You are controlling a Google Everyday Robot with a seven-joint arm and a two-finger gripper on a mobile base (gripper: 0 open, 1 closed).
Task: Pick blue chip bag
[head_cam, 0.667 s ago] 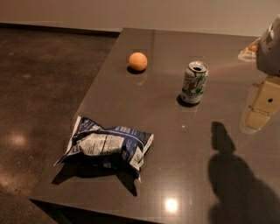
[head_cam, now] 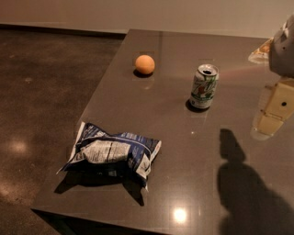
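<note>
Glossy dark table fills most of the frame, with glare near its bottom edge. Dark polished floor at left; pale wall across the top. Gripper hangs at right edge.

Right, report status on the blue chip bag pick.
Gripper at right edge over the table, apart from blue chip bag. Bag lies near front-left corner, untouched. Soda can, orange fruit farther back, not blocking.
</note>
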